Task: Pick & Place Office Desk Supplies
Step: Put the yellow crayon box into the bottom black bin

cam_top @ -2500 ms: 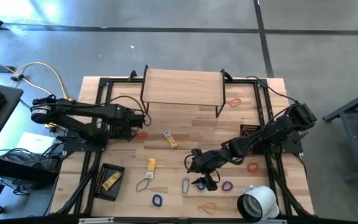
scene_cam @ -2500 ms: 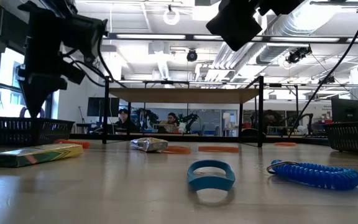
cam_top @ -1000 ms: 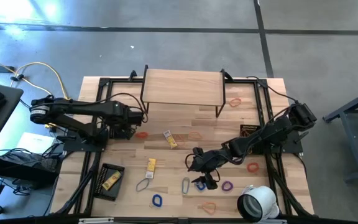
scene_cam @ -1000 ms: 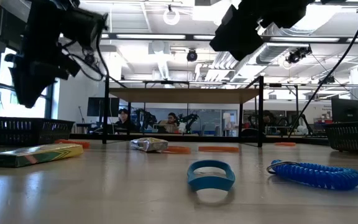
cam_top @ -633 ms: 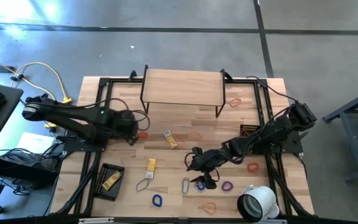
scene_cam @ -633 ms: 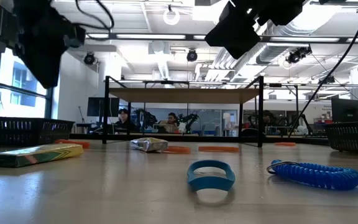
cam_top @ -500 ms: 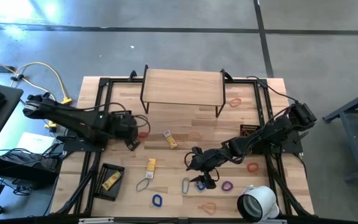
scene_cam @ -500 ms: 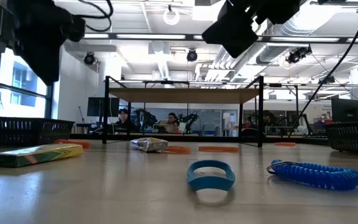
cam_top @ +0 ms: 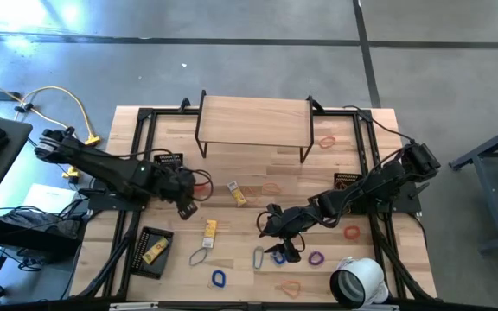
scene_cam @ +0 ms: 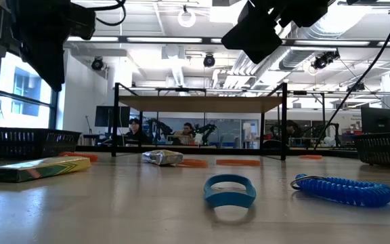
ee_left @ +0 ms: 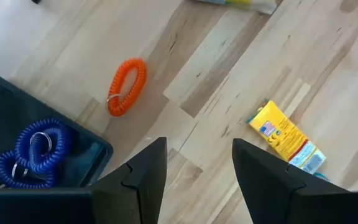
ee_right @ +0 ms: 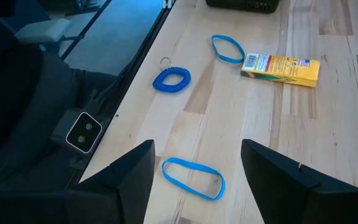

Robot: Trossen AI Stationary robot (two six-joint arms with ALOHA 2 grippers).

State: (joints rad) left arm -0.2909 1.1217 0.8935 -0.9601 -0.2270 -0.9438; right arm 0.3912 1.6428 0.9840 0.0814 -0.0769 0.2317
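Wooden surface (cam_top: 258,177) carrying scattered office desk supplies, a raised wooden shelf at the far edge. Left gripper (cam_top: 186,206): above the left-centre of the surface, jaws apart, holding nothing; its wrist view shows an orange coil band (ee_left: 127,86) on the bare wood, a yellow-and-white packet (ee_left: 285,137) lying well apart from it, and a blue coil loop (ee_left: 32,151) inside a black mesh basket (ee_left: 73,163). Right gripper (cam_top: 275,233): above the near-centre of the surface, jaws apart, empty; below it lie a flat blue band (ee_right: 193,178), a blue coil ring (ee_right: 171,79), a second blue band (ee_right: 228,49) and a yellow packet (ee_right: 281,68). Further items from above: a yellow packet (cam_top: 209,230) left of centre, a small packet (cam_top: 236,193) toward the middle, a flat blue band (cam_top: 258,257) and a purple loop (cam_top: 316,257) near the front edge, a blue loop (cam_top: 219,278) at the front edge. Large white round object (cam_top: 358,282) at the front right corner. Second basket (cam_top: 154,250) at the front left, holding a yellow item.
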